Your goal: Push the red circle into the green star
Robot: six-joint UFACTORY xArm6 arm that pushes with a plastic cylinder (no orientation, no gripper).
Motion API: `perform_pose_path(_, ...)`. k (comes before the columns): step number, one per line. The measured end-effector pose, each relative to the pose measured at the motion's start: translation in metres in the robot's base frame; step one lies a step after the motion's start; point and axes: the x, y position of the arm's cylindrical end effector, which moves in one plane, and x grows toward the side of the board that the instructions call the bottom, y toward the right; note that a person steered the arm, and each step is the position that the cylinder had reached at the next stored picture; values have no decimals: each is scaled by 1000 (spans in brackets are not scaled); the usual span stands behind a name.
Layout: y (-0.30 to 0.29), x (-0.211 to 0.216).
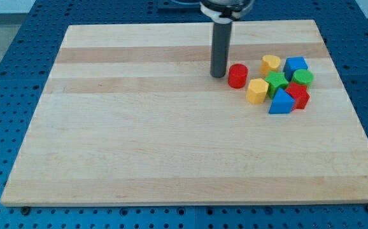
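My tip [218, 75] stands on the board just beside the red circle [237, 76], at its left edge; contact cannot be confirmed. The rod has no jaws and holds nothing. The red circle lies between the tip and the green star [276, 81], which sits to the view's right, near but apart, slightly lower. A rightward push appears correct.

single raised view, angled down, whole wooden board [171, 146]
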Motion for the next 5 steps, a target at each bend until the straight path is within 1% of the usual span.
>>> perform_pose_path(1,-33,10)
perform_pose_path(5,50,13)
